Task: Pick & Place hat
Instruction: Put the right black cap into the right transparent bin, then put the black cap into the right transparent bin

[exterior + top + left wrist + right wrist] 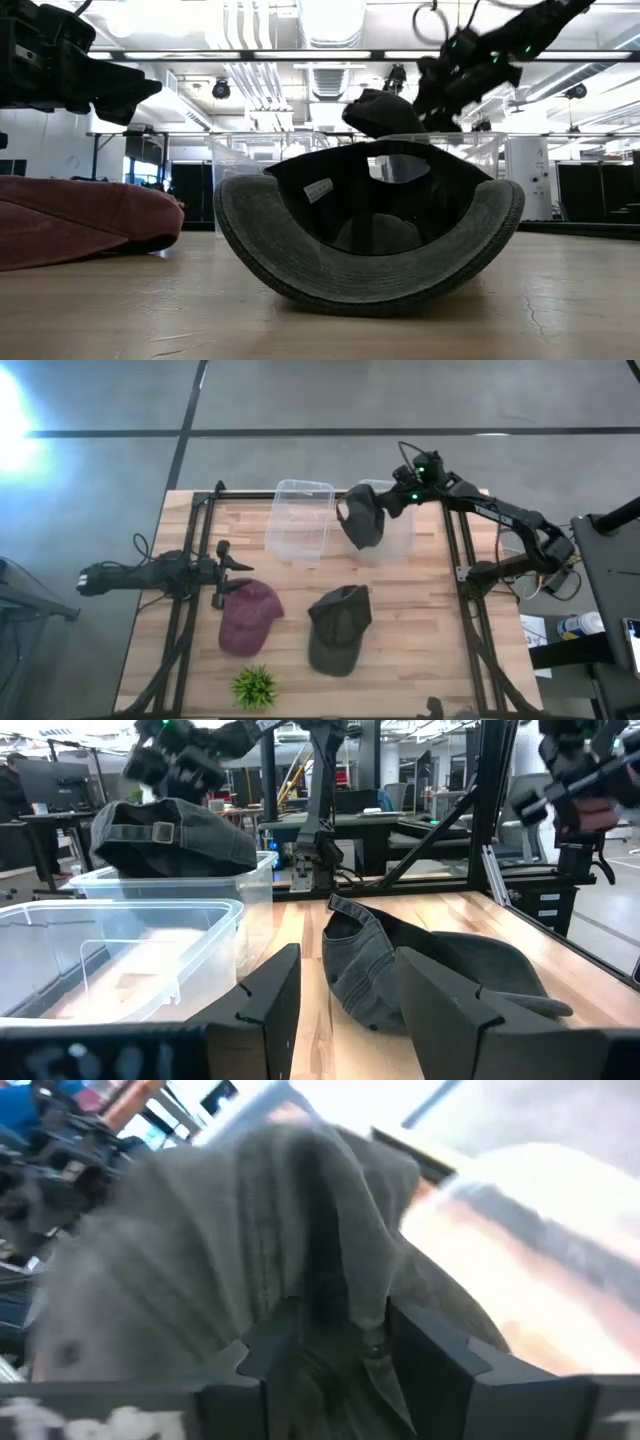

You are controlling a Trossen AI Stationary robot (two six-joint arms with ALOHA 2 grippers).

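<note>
My right gripper (392, 501) is opening around a dark grey cap (362, 516) held over the right clear bin (398, 532), near the table's far edge. The low view shows that cap (385, 112) above the bin's rim. A second grey cap (340, 628) rests on the table's middle, its brim toward the near edge. A maroon cap (248, 617) lies left of it. My left gripper (234, 572) is open at the table's left, just beyond the maroon cap and touching nothing. My right gripper is letting go of a bunched fold of the dark cap's crown (335, 1295) between its two fingers (268, 1348). It comes at the cap from the table's right, slanting down. The cap is lifted clear and hangs over the right bin, strap side (160, 830) toward the left.
A second clear bin (300, 520) stands left of the right one. A small green plant (255, 685) sits near the table's near edge. Black frame rails (190, 610) run along both sides of the table. Bare wood lies right of the grey cap.
</note>
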